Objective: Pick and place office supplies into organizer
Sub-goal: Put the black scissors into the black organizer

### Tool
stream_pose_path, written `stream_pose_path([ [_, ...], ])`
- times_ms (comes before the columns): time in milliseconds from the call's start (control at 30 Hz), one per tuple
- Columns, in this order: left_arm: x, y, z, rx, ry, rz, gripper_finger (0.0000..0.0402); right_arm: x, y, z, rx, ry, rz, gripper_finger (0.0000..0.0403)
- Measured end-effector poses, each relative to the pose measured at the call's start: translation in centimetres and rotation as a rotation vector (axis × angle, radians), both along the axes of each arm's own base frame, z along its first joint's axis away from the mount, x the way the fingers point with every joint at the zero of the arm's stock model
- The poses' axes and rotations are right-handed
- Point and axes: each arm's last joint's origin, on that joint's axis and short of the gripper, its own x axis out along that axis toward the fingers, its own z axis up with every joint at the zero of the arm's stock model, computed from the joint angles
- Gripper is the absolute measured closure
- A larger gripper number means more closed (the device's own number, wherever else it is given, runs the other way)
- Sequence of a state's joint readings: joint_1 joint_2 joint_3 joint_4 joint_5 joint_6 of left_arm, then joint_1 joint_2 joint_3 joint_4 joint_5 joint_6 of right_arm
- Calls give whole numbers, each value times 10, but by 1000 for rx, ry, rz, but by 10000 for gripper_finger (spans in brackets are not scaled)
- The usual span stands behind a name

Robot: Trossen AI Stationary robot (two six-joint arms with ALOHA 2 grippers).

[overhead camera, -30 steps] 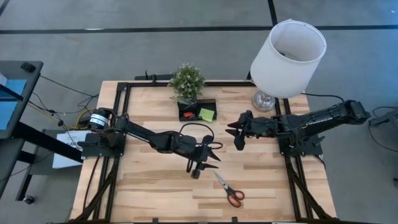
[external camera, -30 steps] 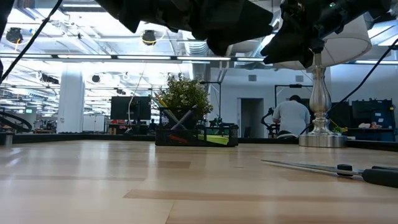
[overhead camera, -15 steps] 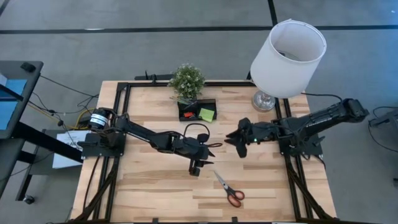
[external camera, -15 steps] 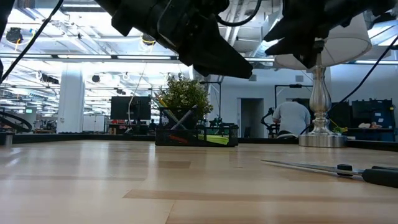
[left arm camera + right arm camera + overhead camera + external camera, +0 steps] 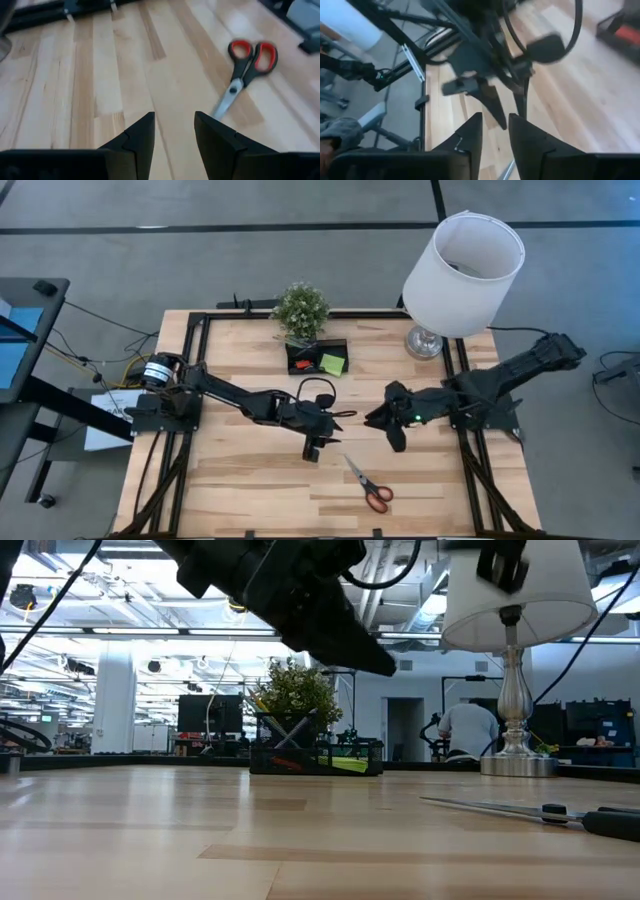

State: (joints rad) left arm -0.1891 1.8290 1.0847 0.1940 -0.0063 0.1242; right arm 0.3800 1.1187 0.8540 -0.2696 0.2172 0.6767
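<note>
So the only supply left out on the worktop (image 5: 240, 480) is the scissors (image 5: 367, 484), lying flat near the front edge, about midway between the two arms. Red handles point toward the front-right, blades run back toward the middle, so the long axis is diagonal across the wood grain. The organizer (image 5: 317, 357) sits at the back next to the plant (image 5: 301, 308), with a green note and some pens already in it, well apart from the scissors.

Left gripper (image 5: 322, 444) hangs over the middle of the worktop, just behind and to the left of the blade tips. Its fingers (image 5: 139, 142) are empty, with a narrow gap between them, and in the left wrist view the scissors (image 5: 244, 70) lie ahead and off to one side, handles farthest away.

Right gripper (image 5: 385, 427) is on the other side of the blades, also behind them and above the worktop. Its fingers (image 5: 467, 137) stand a little apart with nothing between them.

Honestly both look about equally near; I'd give the left a slight edge on the blade end, while the right sits closer to the handle side. Whichever goes, I'd guess it needs to turn its wrist so the fingers close across that diagonal, not along it, since the thing lies flat and thin.
</note>
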Motion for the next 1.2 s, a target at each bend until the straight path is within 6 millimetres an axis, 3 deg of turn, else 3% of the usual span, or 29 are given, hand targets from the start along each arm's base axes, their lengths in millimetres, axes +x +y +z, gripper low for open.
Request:
stream_pose_path([
  [133,-5,3,2,12,51,7,269,-9,23,28,-47,99,-45,332],
  [267,-15,5,14,12,89,11,269,-11,50,20,-70,310,-90,335],
  [467,-33,6,46,-6,72,11,269,2,83,-34,11,695,-116,321],
  [633,-46,10,71,-48,20,87,269,14,95,-83,103,1080,-42,288],
  [767,-52,13,83,-41,-19,148,269,24,98,-111,178,1279,-23,272],
  [900,-54,13,86,-25,-24,141,269,36,97,-122,180,1324,4,283],
  [1067,-56,14,82,2,15,151,269,52,97,-113,208,1238,45,306],
  [1200,-59,16,77,43,68,190,269,55,101,-107,194,1164,-19,317],
])
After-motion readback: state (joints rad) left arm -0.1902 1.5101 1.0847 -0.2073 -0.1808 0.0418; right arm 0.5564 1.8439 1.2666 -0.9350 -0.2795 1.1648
